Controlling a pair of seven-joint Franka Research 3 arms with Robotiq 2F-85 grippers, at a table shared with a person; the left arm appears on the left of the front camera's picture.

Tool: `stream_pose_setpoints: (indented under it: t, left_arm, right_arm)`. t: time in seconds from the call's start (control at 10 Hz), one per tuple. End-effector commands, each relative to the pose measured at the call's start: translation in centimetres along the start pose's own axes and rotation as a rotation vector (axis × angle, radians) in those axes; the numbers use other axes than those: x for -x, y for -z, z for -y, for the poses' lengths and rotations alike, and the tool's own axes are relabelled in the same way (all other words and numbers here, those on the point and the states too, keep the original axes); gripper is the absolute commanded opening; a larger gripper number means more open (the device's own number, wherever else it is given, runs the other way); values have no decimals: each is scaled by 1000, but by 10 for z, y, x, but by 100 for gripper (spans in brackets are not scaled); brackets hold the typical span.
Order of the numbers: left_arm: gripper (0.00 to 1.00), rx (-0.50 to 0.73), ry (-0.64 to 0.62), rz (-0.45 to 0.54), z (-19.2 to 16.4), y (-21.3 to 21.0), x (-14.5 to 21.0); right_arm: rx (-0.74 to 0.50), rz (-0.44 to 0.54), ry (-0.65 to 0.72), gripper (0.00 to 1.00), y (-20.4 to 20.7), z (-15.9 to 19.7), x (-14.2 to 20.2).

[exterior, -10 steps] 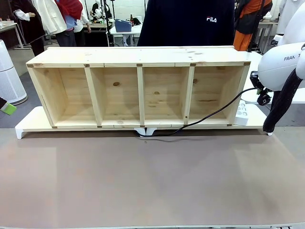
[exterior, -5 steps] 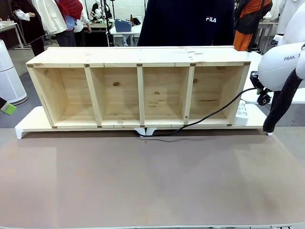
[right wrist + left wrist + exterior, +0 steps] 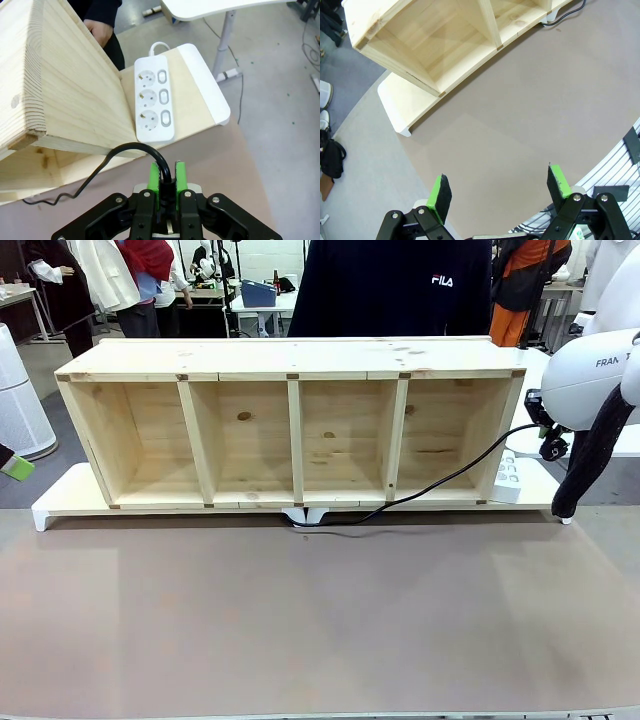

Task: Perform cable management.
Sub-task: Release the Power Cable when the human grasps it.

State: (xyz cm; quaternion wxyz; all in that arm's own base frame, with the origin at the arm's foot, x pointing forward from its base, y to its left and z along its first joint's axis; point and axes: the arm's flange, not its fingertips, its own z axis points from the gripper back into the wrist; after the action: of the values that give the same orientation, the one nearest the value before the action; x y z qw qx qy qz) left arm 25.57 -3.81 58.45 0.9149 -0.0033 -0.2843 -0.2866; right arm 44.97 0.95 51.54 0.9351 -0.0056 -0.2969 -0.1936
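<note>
Seemingly firm, right claw (image 3: 167,168) pinches the cable (image 3: 131,145); left claw (image 3: 498,180) gapes wide.

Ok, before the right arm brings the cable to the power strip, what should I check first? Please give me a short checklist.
1. Right claw shut on the cable: ok.
2. Plug's orientation: cannot tell, hidden between the pads.
3. Power strip, three sockets empty: ok.
4. Person's hand apart from the strip: ok, it is beside the wooden shelf.
5. Cable free to follow: cannot tell; its far end lies at the shelf's front edge.
6. Left claw open, away from the cable: ok.
</note>
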Motion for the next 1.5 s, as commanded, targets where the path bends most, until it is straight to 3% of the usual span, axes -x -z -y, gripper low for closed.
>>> stream_pose_setpoints:
  t: [0.0,1.4]
  left_arm:
    - [100,-4,6,11,-1,1,-2]
    - [100,-4,6,11,-1,1,-2]
  right_arm:
    - [1,7,-6,15,-2,1,2]
    - [1,7,-6,15,-2,1,2]
